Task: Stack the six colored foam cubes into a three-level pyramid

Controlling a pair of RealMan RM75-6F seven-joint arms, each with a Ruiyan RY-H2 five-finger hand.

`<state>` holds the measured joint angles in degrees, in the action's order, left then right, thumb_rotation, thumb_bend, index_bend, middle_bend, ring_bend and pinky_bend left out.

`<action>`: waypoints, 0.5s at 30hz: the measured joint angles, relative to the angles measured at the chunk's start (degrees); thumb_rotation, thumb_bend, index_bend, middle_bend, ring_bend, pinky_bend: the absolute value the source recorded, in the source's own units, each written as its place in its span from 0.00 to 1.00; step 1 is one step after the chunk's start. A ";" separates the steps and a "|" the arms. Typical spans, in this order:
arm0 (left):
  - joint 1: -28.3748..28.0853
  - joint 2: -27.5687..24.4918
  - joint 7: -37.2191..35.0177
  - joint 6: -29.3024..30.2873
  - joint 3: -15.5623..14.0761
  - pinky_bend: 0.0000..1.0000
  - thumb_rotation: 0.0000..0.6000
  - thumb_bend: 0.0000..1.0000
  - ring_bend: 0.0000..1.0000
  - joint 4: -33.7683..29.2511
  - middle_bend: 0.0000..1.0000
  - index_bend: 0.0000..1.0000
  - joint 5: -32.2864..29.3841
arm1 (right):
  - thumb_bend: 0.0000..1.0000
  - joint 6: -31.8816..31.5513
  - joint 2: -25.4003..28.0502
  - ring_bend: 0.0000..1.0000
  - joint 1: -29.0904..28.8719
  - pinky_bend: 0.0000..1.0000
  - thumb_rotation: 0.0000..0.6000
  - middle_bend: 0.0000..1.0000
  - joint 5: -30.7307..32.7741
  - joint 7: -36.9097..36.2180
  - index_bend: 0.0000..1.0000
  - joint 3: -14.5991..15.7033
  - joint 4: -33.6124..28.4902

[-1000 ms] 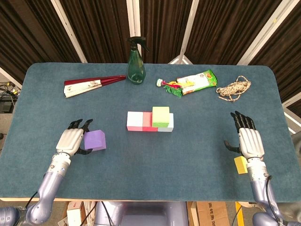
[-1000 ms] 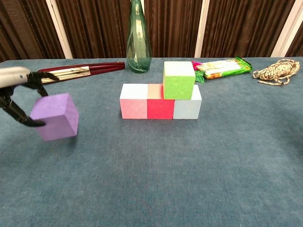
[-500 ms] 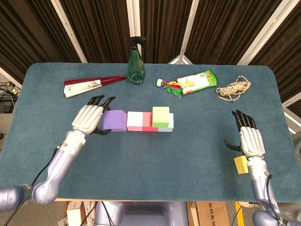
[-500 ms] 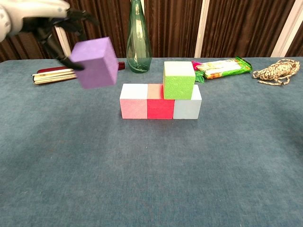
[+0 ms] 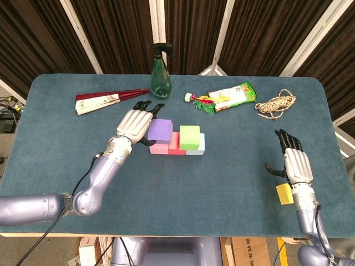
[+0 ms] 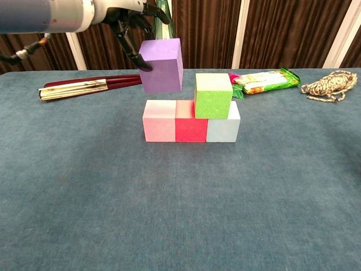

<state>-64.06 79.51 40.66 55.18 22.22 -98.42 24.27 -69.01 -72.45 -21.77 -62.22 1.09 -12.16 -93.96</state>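
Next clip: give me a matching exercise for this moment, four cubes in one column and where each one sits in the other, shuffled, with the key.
Things:
1. purple cube
2. green cube
3. yellow cube
4. pink cube

Places:
A. left end of the bottom row
B. beside the right hand, away from the stack
C. held in the air by the left hand
D. second level, on the bottom row's right part

Pairs: 1-C, 2-D, 3-B, 4-A

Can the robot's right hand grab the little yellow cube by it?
Probably yes. The yellow cube lies right beside the right hand, near its wrist, with nothing between them, and that hand holds nothing.
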 measured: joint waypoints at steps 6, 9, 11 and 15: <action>-3.09 1.84 2.20 1.43 -1.44 0.05 1.00 0.31 0.05 2.22 0.39 0.05 -4.87 | 0.31 0.91 0.21 0.00 0.10 0.00 1.00 0.00 0.49 -1.03 0.00 -0.54 0.06; -3.94 2.44 2.74 2.03 -2.26 0.05 1.00 0.31 0.05 2.98 0.39 0.05 -6.03 | 0.31 1.16 0.31 0.00 0.19 0.00 1.00 0.00 0.53 -1.33 0.00 -0.70 0.04; -4.44 2.78 3.08 2.29 -2.84 0.05 1.00 0.31 0.05 3.57 0.39 0.05 -6.45 | 0.31 1.27 0.31 0.00 0.22 0.00 1.00 0.00 0.56 -1.39 0.00 -0.78 0.04; -5.09 3.28 3.42 2.36 -3.46 0.05 1.00 0.31 0.05 4.23 0.39 0.05 -7.00 | 0.31 1.36 0.32 0.00 0.29 0.00 1.00 0.00 0.65 -1.42 0.00 -0.88 0.01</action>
<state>-69.15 82.79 44.07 57.54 18.76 -94.19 17.27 -67.65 -72.13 -21.48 -61.58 -0.33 -13.04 -93.96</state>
